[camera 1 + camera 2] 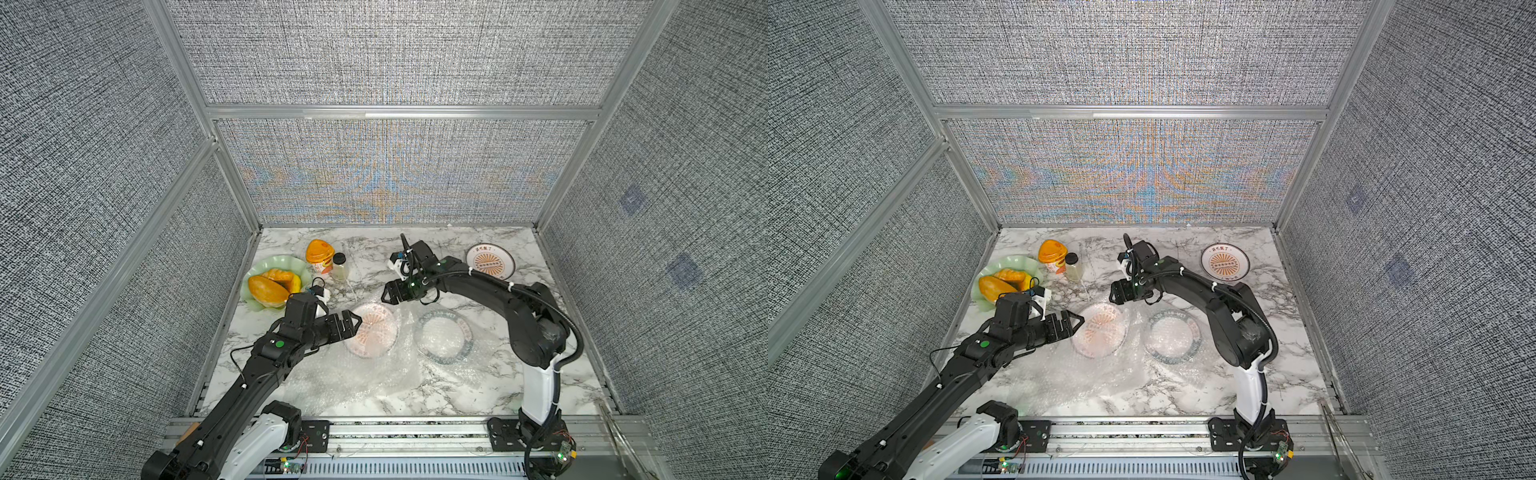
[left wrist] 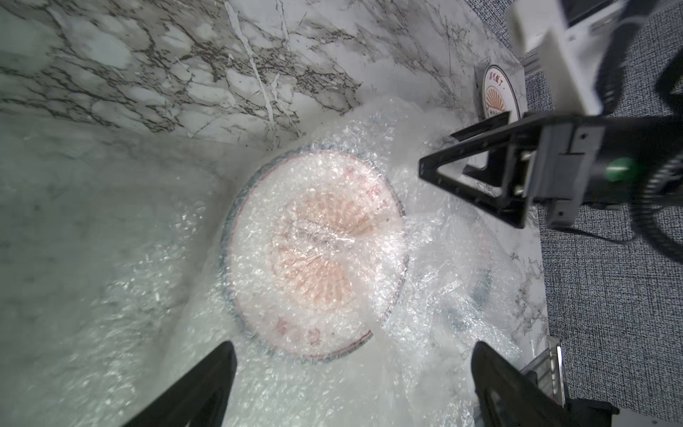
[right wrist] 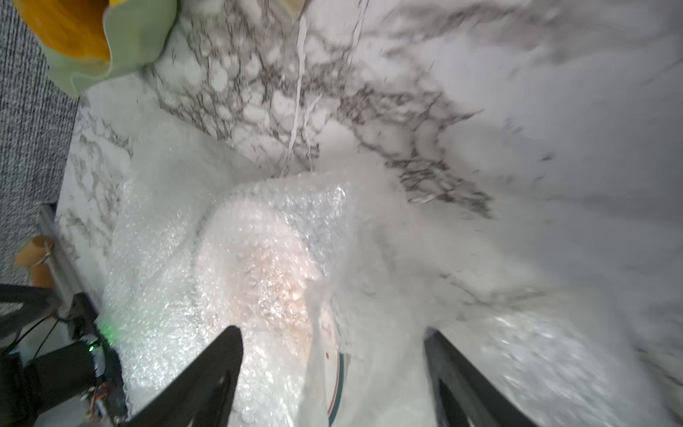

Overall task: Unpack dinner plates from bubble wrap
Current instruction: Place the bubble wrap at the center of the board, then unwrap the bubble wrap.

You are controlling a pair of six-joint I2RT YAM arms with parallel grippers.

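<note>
A sunburst dinner plate (image 1: 372, 330) (image 1: 1100, 330) lies in the middle of the table under the bubble wrap (image 1: 374, 382) (image 1: 1100, 382). To its right, a green-rimmed plate (image 1: 442, 336) (image 1: 1173, 336) is also covered by wrap. A third, bare sunburst plate (image 1: 490, 262) (image 1: 1225, 262) sits at the back right. My left gripper (image 1: 353, 326) (image 2: 353, 345) hangs open at the covered sunburst plate's (image 2: 314, 258) left edge. My right gripper (image 1: 385, 295) (image 3: 332, 331) is open just behind that plate (image 3: 258, 266), with a loose fold of wrap and a bare bit of rim between its fingers.
A wavy pale green dish (image 1: 286, 262) (image 3: 111, 48) with orange food stands at the back left. Beside it are an orange-lidded cup (image 1: 320, 255) and a small bottle (image 1: 340, 266). Fabric walls close three sides, and a metal rail runs along the front edge.
</note>
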